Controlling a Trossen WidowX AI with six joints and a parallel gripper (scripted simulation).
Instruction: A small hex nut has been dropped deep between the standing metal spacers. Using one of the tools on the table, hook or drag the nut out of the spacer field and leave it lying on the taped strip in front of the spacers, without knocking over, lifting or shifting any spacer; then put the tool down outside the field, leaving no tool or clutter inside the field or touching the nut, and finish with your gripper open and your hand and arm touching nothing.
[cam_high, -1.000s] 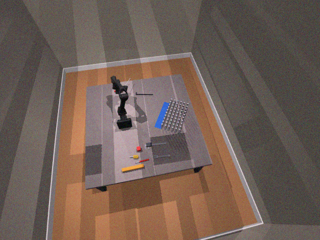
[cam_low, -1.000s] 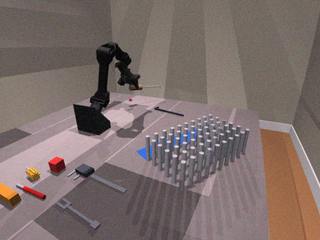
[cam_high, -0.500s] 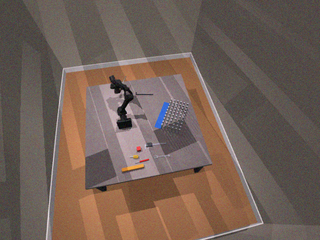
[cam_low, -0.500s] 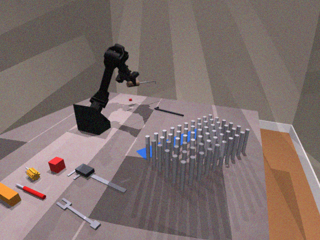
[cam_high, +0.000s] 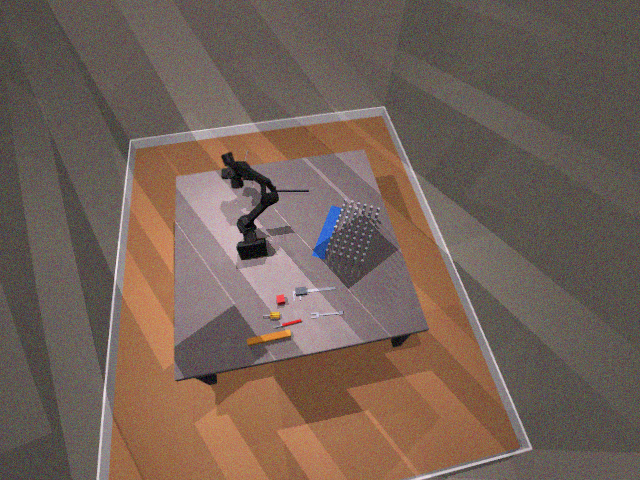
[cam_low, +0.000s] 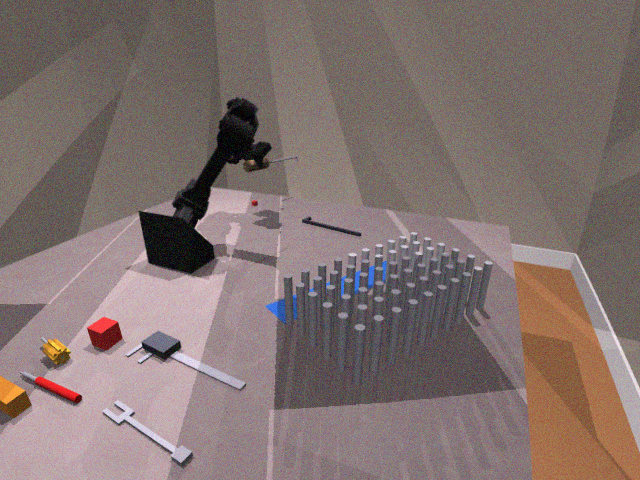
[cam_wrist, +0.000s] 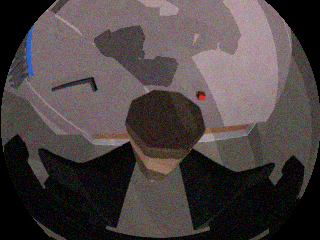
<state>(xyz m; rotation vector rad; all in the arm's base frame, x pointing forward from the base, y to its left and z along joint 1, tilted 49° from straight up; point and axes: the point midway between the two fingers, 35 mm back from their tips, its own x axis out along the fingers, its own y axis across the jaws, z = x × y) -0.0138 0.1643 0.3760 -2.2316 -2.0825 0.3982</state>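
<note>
My gripper (cam_low: 260, 161) (cam_wrist: 159, 146) is shut on the brown handle (cam_low: 252, 165) (cam_wrist: 165, 120) of a thin-rod tool. It holds it high above the table's far part, well away from the spacers. The thin rod (cam_low: 283, 160) reaches right in the exterior view and has a small bent tip. The grey spacers (cam_high: 356, 227) (cam_low: 360, 356) stand upright in rows. The blue taped strip (cam_high: 324, 235) (cam_low: 276, 307) (cam_wrist: 30, 52) lies along their arm side. No nut can be made out; the spacers may hide it. A black L-shaped tool (cam_high: 293, 190) (cam_low: 333, 227) (cam_wrist: 72, 85) lies flat on the table.
A small red block (cam_low: 254, 203) (cam_wrist: 201, 96) lies beyond the arm base. At the near side lie a red cube (cam_high: 280, 299) (cam_low: 104, 333), a caliper-like tool (cam_high: 300, 290) (cam_low: 161, 344), a fork-ended tool (cam_low: 149, 435), a yellow piece (cam_low: 55, 351), a red-handled tool (cam_low: 57, 389) and an orange bar (cam_high: 269, 337).
</note>
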